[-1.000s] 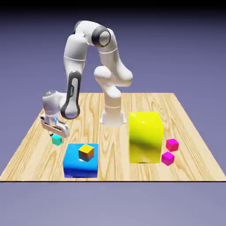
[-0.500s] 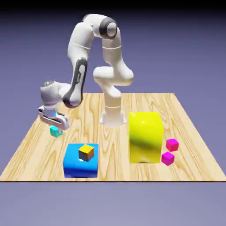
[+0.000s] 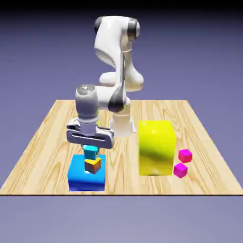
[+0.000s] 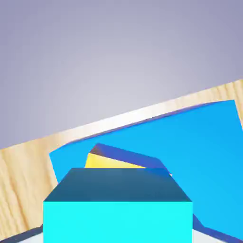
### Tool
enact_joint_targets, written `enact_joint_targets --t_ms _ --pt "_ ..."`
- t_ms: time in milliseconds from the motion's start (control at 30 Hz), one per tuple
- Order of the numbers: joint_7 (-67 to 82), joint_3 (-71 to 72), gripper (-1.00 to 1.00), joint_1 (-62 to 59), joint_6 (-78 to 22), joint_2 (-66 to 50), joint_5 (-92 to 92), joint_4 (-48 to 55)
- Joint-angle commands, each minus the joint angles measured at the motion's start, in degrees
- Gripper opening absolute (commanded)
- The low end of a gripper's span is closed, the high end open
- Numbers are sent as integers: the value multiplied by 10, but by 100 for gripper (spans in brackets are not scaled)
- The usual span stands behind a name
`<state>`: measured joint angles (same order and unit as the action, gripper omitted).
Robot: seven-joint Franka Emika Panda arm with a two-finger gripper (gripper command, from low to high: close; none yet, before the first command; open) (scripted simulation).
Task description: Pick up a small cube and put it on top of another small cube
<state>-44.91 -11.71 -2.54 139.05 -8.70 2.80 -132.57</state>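
One teal cube (image 3: pixel 90 153) is clamped between the fingers of the gripper (image 3: pixel 90 151), over the orange cube (image 3: pixel 93 165), which sits on top of the big blue block (image 3: pixel 87 179) (whether the two small cubes touch, I can't tell). Toward the exterior view's right, a tall yellow block (image 3: pixel 156 148) stands on the tabletop (image 3: pixel 122 182), with two magenta cubes (image 3: pixel 180 170) near its side

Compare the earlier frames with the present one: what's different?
The gripper, holding the teal cube, has swung from the exterior view's left toward its right, bringing the cube over the orange cube. Nothing was visibly released. The orange cube, blue block, yellow block and two magenta cubes stayed put.
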Motion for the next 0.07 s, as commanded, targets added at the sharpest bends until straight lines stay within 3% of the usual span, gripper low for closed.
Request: enact_joint_targets --t_ms 0,33 --pt "0 0 100 0 0 0 0 0" --pt "-4 -2 100 1 -25 17 -6 8"
